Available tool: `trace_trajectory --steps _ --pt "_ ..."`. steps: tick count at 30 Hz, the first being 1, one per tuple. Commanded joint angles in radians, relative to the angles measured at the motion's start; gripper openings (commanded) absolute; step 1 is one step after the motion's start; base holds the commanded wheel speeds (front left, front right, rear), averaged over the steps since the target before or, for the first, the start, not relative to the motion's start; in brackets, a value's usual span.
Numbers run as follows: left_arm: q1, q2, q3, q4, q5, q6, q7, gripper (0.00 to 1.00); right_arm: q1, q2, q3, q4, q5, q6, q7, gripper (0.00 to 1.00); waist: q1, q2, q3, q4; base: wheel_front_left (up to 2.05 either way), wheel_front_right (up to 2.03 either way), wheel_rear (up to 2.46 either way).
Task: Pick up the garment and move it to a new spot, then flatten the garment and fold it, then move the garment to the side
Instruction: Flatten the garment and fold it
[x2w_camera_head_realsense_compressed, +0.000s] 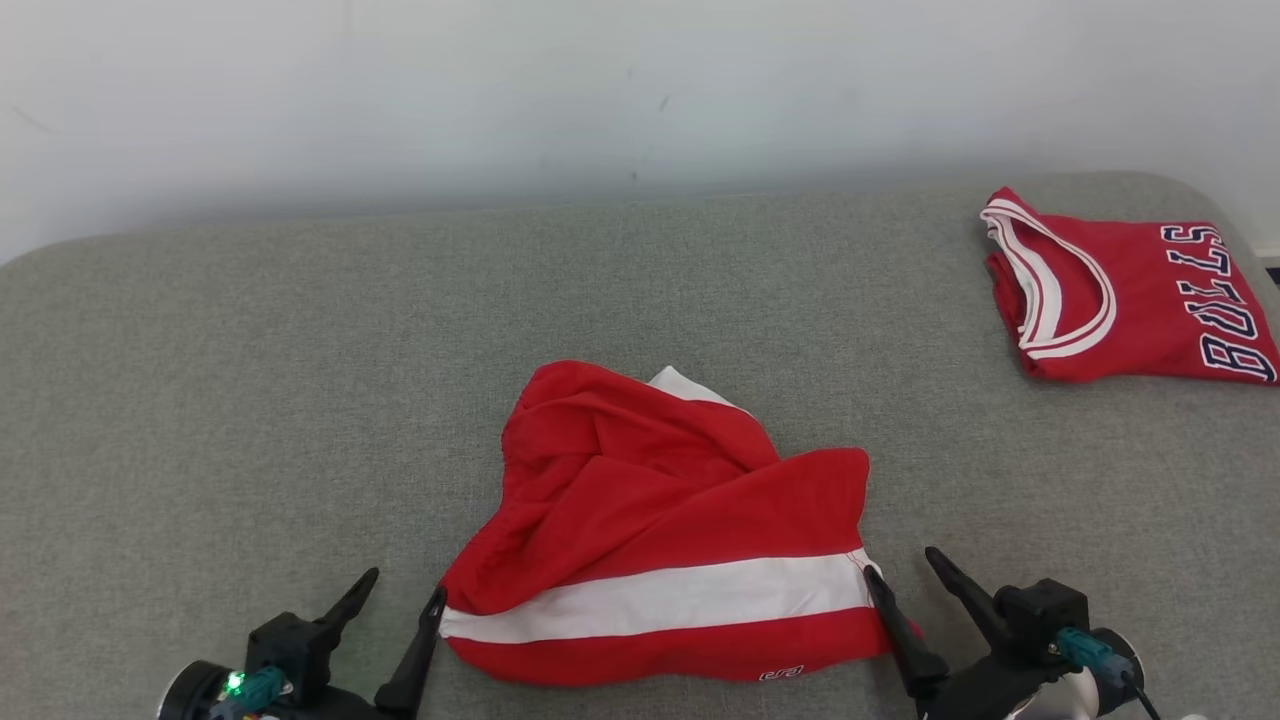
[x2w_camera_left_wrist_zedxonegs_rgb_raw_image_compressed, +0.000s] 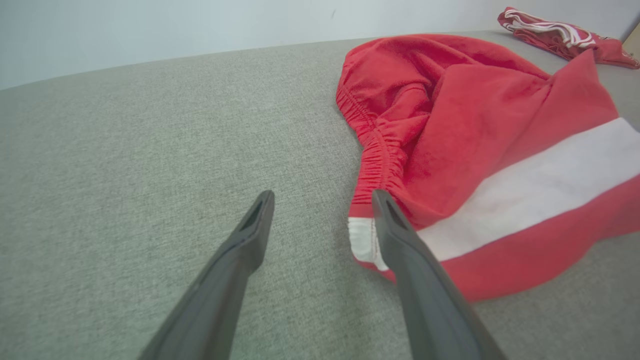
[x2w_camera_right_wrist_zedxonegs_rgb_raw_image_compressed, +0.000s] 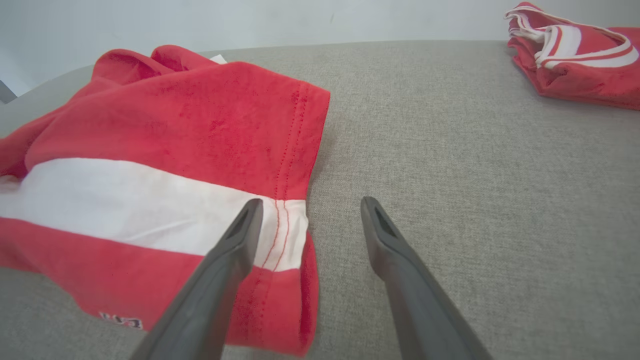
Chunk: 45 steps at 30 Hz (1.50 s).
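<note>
Left gripper (x2w_camera_head_realsense_compressed: 406, 585) and right gripper (x2w_camera_head_realsense_compressed: 899, 562), fingers apart, flank the 2 near corners of the crumpled red shorts (x2w_camera_head_realsense_compressed: 660, 530) on the grey cushion (x2w_camera_head_realsense_compressed: 250, 400), likely so both can pinch and spread them.

The right end effector (x2w_camera_right_wrist_zedxonegs_rgb_raw_image_compressed: 311, 201), fingers spread, straddles the hem of the red shorts (x2w_camera_right_wrist_zedxonegs_rgb_raw_image_compressed: 200, 125); a jersey (x2w_camera_right_wrist_zedxonegs_rgb_raw_image_compressed: 575, 65) lies by the far edge of the table (x2w_camera_right_wrist_zedxonegs_rgb_raw_image_compressed: 450, 150).

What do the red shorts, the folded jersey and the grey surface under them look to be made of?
The shorts: soft matte knit, probably cotton; fuzzy nap, gathered elastic waistband. The jersey: seemingly smoother sports fabric with white trim; weave too small to tell. The surface: grey woven upholstery cloth, matte, visible coarse weave.
</note>
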Motion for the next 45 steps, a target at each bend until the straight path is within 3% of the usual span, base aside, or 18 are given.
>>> trace_trajectory --steps 1,16,17,18,19,20,21,22,23,29,40,45 --pt "0.011 0.014 0.005 -0.005 -0.007 0.001 -0.003 1.00 -0.013 -0.004 0.003 0.002 0.006 -0.003 -0.009 1.00 -0.0001 0.0000 0.004 -0.002 0.00 0.00 0.00" --pt "-0.060 0.007 -0.148 0.092 -0.063 0.001 -0.003 1.00 -0.070 0.022 0.070 0.061 0.026 -0.003 -0.013 1.00 -0.0001 0.0000 0.027 -0.010 0.00 0.00 0.00" --pt "-0.066 0.001 -0.163 0.103 -0.073 0.001 -0.003 1.00 -0.077 0.023 0.076 0.074 0.030 -0.003 -0.009 0.90 -0.0001 0.0000 0.028 -0.008 0.00 0.00 0.00" --pt "-0.066 0.001 -0.163 0.103 -0.073 0.001 -0.003 1.00 -0.077 0.023 0.076 0.074 0.030 -0.003 -0.009 0.90 -0.0001 0.0000 0.028 -0.008 0.00 0.00 0.00" --pt "-0.072 -0.003 -0.181 0.116 -0.081 0.001 -0.003 1.00 -0.082 0.025 0.086 0.085 0.035 -0.003 -0.006 0.82 -0.0001 0.0000 0.028 -0.007 0.00 0.00 0.00" --pt "-0.081 -0.005 -0.200 0.126 -0.091 0.001 -0.003 0.90 -0.088 0.029 0.093 0.094 0.039 -0.003 -0.007 0.48 -0.0001 0.0000 0.029 -0.006 0.00 0.00 0.00" --pt "-0.087 -0.010 -0.218 0.136 -0.107 0.001 -0.003 0.68 -0.092 0.032 0.101 0.103 0.044 -0.003 -0.007 0.36 -0.0001 0.0000 0.029 -0.005 0.00 0.00 0.00" --pt "-0.093 -0.015 -0.236 0.142 -0.119 0.001 -0.003 0.16 -0.097 0.032 0.106 0.110 0.048 -0.003 -0.007 0.00 -0.0001 0.0000 0.030 -0.003 0.00 0.00 0.00" --pt "-0.102 -0.015 -0.253 0.145 -0.129 0.001 -0.003 0.00 -0.102 0.031 0.111 0.117 0.053 -0.003 -0.008 0.00 -0.0001 0.0000 0.031 -0.002 0.00 0.00 0.00" --pt "-0.101 -0.015 -0.227 0.125 -0.166 0.002 -0.003 0.00 -0.107 0.019 0.105 0.112 0.066 -0.003 -0.014 0.00 -0.0001 0.0000 0.019 0.004 0.00 0.00 0.00" --pt "0.062 -0.061 0.022 -0.080 -0.042 0.010 -0.003 0.00 0.063 0.010 -0.053 -0.179 0.011 -0.003 -0.015 0.00 -0.0001 0.0000 -0.014 0.012 0.00 0.00 0.00" --pt "0.047 -0.084 0.093 -0.124 -0.013 0.005 -0.003 0.00 0.044 0.022 -0.071 -0.258 0.017 -0.003 -0.015 0.00 -0.0001 0.0000 -0.005 0.000 0.00 0.00 0.00"
